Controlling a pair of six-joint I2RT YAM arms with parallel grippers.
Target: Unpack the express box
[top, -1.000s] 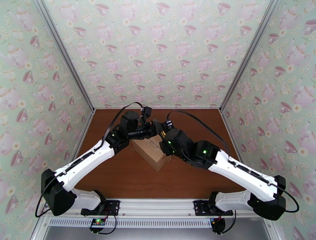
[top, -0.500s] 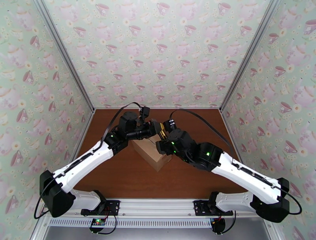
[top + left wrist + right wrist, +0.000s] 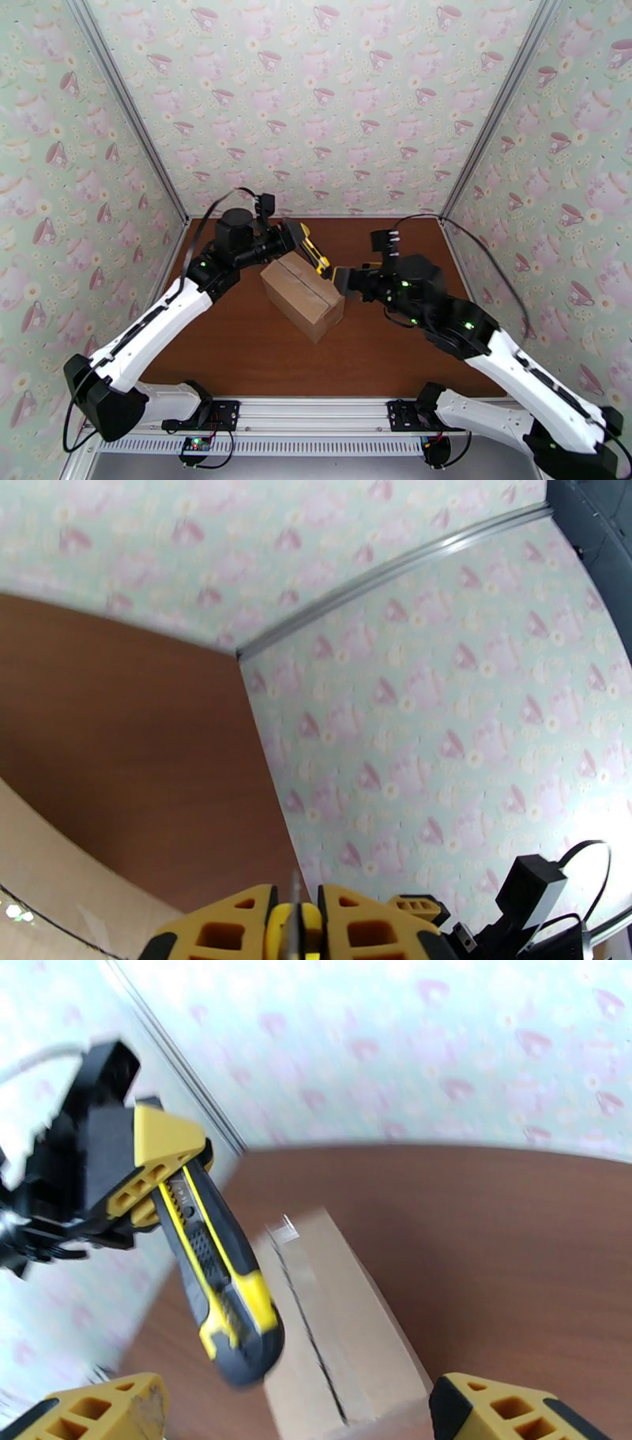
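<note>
Right wrist: right fingers [image 3: 103, 1406] wide, empty, box [image 3: 347, 1331] ahead; left fingers [image 3: 162, 1140] clamp knife [image 3: 225, 1284].

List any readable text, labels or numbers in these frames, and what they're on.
No text can be read anywhere.
express box: plain brown cardboard with a tape strip; no label or print on the faces shown.
utility knife: a small mark near the slider, too blurred to read.
wallpaper: teacup and teapot pattern, no words.

overhead and close right wrist views share the express box [image 3: 302, 294].
</note>
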